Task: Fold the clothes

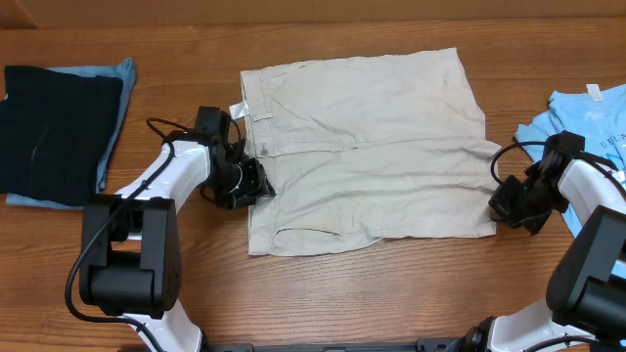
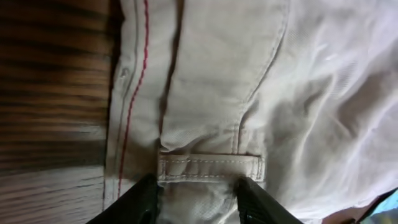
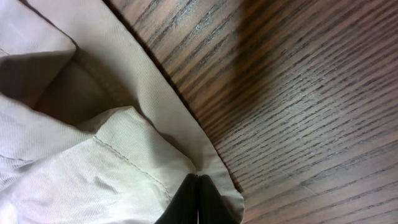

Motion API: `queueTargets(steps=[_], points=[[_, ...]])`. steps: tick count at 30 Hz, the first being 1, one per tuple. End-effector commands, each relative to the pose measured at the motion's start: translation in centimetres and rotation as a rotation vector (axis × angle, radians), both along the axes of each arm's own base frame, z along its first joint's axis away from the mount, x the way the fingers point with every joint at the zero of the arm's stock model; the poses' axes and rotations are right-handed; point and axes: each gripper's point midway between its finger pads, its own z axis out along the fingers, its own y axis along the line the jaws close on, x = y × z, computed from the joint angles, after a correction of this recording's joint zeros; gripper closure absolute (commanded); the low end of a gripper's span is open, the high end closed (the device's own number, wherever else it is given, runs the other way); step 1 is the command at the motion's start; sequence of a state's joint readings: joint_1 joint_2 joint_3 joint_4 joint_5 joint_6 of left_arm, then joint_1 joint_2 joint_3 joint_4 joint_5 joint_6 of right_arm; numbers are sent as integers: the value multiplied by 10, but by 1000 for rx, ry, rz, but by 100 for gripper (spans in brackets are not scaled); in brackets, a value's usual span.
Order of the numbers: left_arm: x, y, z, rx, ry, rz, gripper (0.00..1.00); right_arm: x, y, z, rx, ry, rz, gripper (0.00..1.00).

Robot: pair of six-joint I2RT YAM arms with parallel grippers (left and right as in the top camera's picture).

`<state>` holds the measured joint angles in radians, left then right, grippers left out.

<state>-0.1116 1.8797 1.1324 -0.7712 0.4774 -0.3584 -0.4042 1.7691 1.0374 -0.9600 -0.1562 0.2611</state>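
The clothes, a pair of pale beige shorts [image 1: 362, 137], lie spread flat in the middle of the table, waistband to the left. My left gripper [image 1: 249, 184] sits at the waistband's near edge. In the left wrist view its jaws [image 2: 196, 193] stand apart, with puckered fabric [image 2: 280, 93] between the fingers just below a belt loop [image 2: 208, 167]. My right gripper [image 1: 509, 207] is at the leg hem on the right. Its fingers [image 3: 198, 186] are pressed together on the folded hem edge of the shorts [image 3: 93, 168].
A black folded garment [image 1: 54, 127] lies on a light blue cloth [image 1: 115, 73] at the far left. A light blue printed T-shirt [image 1: 587, 117] lies at the right edge. Bare wooden table [image 1: 391, 293] runs along the front.
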Motion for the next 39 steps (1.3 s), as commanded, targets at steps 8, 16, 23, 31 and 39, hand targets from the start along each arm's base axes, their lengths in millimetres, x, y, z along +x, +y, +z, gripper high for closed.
queueTargets(steps=[8,16,23,31,39], points=[[3,10,1,79,-12,-23,93,1,0,4,-13,-15,5,96],[-9,42,-9,274,41,-5,95,0,-3,3,-31,-6,3,96],[-6,42,-9,272,31,-3,89,5,19,8,97,-55,51,96],[-6,42,-9,272,28,-3,87,45,21,15,118,-264,166,50],[-5,42,-9,271,25,-3,86,55,26,11,153,-321,213,57]])
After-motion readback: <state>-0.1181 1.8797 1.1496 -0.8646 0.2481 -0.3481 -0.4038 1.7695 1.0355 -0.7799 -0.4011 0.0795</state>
